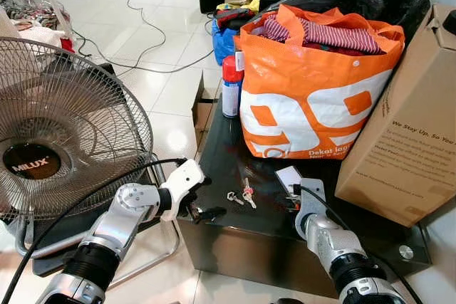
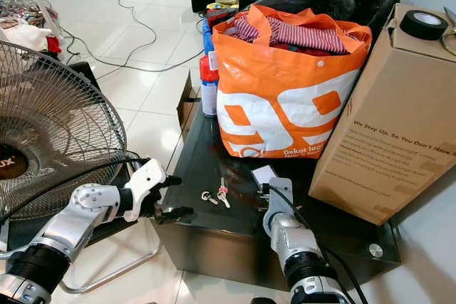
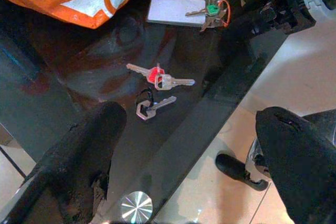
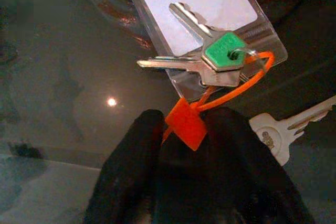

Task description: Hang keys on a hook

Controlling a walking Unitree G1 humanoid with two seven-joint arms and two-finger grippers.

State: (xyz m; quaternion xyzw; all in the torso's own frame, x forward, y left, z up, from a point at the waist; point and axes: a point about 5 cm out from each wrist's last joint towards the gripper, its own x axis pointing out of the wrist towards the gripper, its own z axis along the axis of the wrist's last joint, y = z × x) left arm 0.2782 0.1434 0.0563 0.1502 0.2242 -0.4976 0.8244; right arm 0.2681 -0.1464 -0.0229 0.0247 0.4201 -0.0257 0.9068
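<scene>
Green-capped keys (image 4: 220,59) on orange loop lie on white tag (image 4: 194,9), table (image 1: 235,226), just ahead of right gripper (image 4: 184,129); fingers pinch orange tab (image 4: 185,125). Left gripper (image 3: 189,171) spread, farther off, facing red-capped keys (image 3: 160,80).

Green-capped keys (image 4: 223,56) — a small silver bunch on an orange zip-tie loop (image 4: 231,90) with an orange tag, lying flat, partly over a clear card sleeve (image 3: 176,10) on the dark glass table (image 1: 235,169). Red-capped keys (image 3: 160,80) with a black ring — lying flat, apart, nearer the table's front edge.
</scene>
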